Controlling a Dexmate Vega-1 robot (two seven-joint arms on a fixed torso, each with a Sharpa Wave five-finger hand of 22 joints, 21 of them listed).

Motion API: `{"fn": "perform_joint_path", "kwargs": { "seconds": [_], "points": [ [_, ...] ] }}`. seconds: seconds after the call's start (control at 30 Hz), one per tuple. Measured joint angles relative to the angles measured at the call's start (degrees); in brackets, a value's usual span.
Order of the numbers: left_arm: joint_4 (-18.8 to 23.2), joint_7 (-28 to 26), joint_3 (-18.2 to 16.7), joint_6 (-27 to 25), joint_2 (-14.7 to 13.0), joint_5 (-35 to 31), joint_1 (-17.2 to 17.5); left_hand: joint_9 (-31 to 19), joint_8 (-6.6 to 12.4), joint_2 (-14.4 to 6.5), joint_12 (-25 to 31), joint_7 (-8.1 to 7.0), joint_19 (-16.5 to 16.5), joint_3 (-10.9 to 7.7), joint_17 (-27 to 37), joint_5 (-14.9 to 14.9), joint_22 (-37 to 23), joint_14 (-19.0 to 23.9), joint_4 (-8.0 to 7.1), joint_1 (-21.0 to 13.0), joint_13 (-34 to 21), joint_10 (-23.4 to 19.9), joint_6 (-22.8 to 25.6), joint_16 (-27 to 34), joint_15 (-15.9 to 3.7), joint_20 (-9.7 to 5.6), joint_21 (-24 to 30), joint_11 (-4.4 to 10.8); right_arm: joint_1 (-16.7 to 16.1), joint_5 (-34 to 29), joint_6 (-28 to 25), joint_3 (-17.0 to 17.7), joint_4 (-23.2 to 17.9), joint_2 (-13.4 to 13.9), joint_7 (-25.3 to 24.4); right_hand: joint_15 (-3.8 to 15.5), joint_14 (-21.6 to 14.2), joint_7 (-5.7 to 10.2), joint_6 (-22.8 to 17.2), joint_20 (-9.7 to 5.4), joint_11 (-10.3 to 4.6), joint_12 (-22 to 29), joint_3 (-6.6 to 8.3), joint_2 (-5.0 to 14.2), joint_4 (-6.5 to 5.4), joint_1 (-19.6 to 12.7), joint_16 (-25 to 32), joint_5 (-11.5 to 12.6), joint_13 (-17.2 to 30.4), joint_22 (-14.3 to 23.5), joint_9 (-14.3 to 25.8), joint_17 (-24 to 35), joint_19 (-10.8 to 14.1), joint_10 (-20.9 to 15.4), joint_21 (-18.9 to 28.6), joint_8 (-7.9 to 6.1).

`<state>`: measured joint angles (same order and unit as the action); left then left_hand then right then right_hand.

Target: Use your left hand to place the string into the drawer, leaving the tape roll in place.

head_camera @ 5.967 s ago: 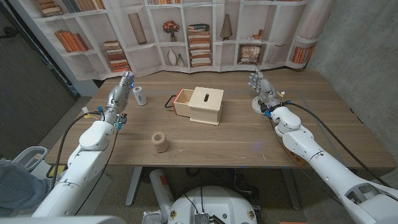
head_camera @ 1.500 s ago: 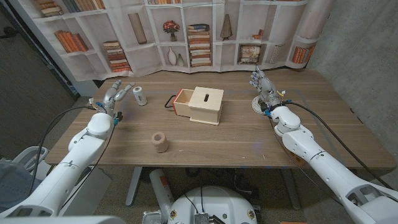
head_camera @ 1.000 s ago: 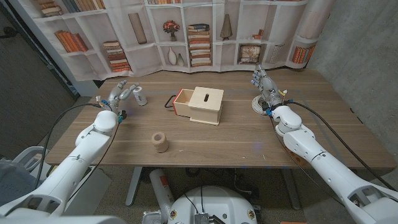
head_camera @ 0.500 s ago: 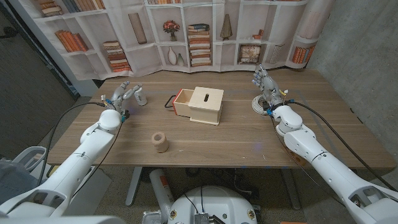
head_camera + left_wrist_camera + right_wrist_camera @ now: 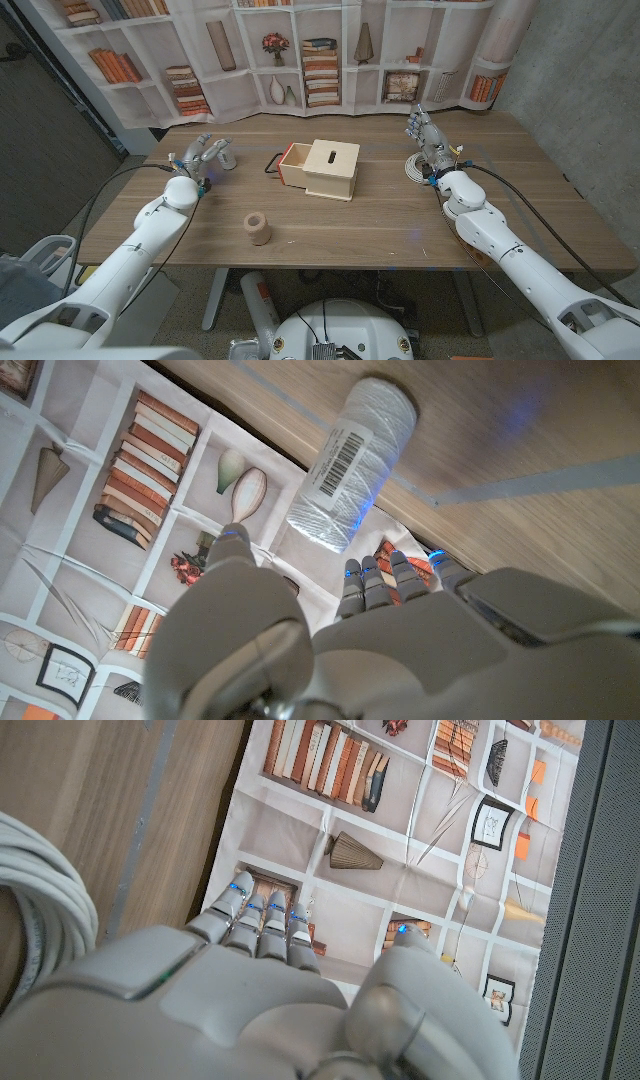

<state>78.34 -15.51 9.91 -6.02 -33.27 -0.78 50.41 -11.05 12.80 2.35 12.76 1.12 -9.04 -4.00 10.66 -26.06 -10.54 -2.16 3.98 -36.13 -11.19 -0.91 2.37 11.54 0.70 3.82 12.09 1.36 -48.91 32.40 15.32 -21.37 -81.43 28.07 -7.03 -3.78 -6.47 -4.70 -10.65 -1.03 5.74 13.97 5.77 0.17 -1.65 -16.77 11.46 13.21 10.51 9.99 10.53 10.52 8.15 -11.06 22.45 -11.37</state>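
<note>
A white string spool (image 5: 229,158) with a barcode label stands on the table at the far left; in the left wrist view the spool (image 5: 352,463) sits just beyond my fingertips (image 5: 378,575). My left hand (image 5: 204,153) hovers right beside it, fingers apart, holding nothing. The brown tape roll (image 5: 257,228) stands nearer the front edge. A wooden box (image 5: 331,168) at the middle has its drawer (image 5: 291,164) pulled out to the left. My right hand (image 5: 425,136) stands upright at the far right, fingers extended and empty.
A coil of white cable (image 5: 409,167) lies by my right hand and shows as thick white loops (image 5: 40,910) in the right wrist view. A bookshelf-printed backdrop (image 5: 300,50) lines the table's far edge.
My left hand has turned and come down from higher up beside the spool and now reaches it. The right hand, box and tape roll have not moved.
</note>
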Motion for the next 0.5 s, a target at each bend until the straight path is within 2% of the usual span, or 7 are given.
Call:
{"fn": "perform_joint_path", "kwargs": {
  "seconds": [0.37,0.5],
  "points": [
    [0.4,-0.8,0.9,-1.3,0.4,-1.1,-0.3,0.0,0.44,-0.6,0.0,0.40,0.5,-0.26,0.0,-0.2,0.0,1.0,0.23,-1.0,0.0,-1.4,1.5,0.2,-0.31,-0.11,0.0,0.61,0.0,0.3,0.5,0.0,0.5,-0.1,0.4,0.31,-0.3,0.00,0.0,0.00,-0.31,-0.2,0.00,0.00,0.00,0.0,0.0,0.0,0.0,0.0,0.0,0.0,0.0,-0.3,-0.2,0.00],
    [0.4,-1.0,1.2,-1.8,0.5,-1.3,-0.4,0.0,0.44,-1.2,0.3,-0.10,2.5,-0.41,0.0,-0.2,0.0,1.7,0.69,-2.1,0.0,-2.0,1.9,0.2,-0.42,1.85,0.7,0.83,-0.2,0.4,0.6,0.1,0.6,-0.1,0.4,0.31,-0.3,0.00,0.0,0.00,-0.32,-0.2,0.00,0.00,0.00,0.0,0.0,0.0,0.0,0.0,0.0,0.0,0.0,-0.3,-0.4,0.00]
  ]
}}
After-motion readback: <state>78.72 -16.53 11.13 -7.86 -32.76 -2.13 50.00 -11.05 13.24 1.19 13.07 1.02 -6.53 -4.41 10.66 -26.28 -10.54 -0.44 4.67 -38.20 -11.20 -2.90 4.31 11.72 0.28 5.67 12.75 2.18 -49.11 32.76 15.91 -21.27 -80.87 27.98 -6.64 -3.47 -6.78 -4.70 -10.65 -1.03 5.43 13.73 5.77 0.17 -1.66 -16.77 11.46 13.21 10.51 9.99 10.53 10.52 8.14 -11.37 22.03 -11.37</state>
